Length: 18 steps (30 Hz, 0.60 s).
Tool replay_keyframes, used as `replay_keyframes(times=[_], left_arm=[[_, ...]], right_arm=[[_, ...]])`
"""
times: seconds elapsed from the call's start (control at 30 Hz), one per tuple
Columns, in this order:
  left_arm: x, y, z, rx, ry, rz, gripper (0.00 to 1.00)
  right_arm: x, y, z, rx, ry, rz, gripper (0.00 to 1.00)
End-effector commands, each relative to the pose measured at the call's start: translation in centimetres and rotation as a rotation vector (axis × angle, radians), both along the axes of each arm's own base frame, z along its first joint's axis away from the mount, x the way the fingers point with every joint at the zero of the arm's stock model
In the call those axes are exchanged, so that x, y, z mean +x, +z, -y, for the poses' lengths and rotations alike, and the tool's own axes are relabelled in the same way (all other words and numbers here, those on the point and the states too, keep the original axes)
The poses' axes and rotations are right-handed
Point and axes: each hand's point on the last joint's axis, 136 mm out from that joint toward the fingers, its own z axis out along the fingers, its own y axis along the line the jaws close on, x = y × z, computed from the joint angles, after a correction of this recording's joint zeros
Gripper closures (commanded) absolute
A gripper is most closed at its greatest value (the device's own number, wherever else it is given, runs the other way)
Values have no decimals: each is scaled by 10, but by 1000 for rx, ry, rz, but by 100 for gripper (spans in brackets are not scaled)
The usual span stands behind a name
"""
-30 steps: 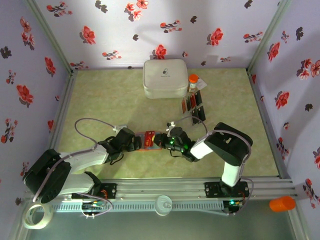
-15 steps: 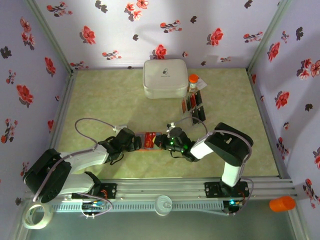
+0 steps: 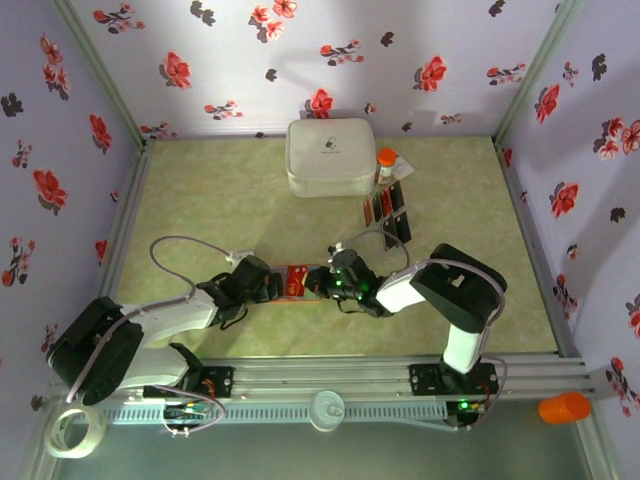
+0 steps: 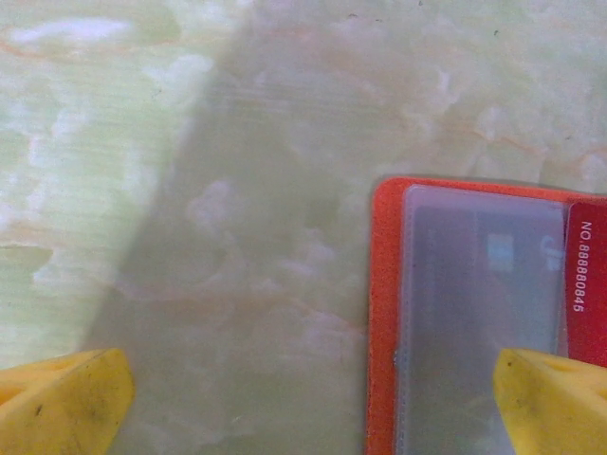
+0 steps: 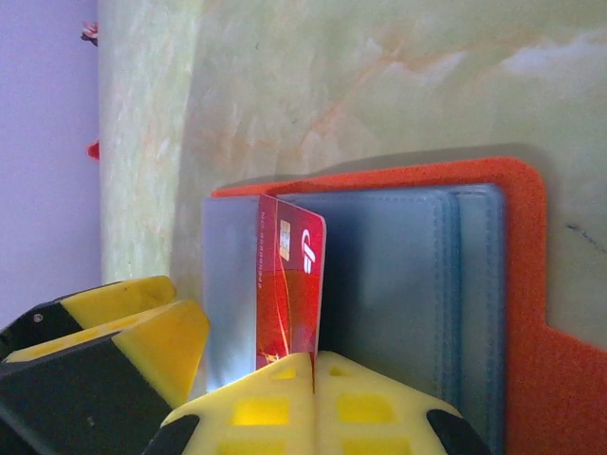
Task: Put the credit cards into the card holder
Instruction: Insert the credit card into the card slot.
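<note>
Card holder [image 3: 297, 282] lies open on the table [image 3: 200, 200], front-centre in the top view, between left gripper [image 3: 270, 285] and right gripper [image 3: 322, 284]; other credit cards [image 3: 388, 212] rest near the white case [image 3: 330, 157]. Left wrist: fingers [image 4: 62, 403] spread wide, grasping nothing; one tip sits over the holder. Right wrist: pincer clenched on a red card [image 5: 289, 284], standing on edge against the blue-grey pockets.
</note>
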Motion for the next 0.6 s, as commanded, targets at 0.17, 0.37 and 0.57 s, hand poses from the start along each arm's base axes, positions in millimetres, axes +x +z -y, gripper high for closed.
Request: replay_keyframes(times=[0.17, 0.37, 0.57], left_arm=[[-32, -38, -22, 76, 14, -154, 0], [-32, -38, -22, 77, 13, -153, 0], [-31, -38, -21, 76, 12, -153, 0]], right_arm=[[-15, -16, 8, -112, 38, -75, 100], [-13, -6, 10, -152, 57, -59, 100], [-16, -6, 10, -175, 78, -73, 100]])
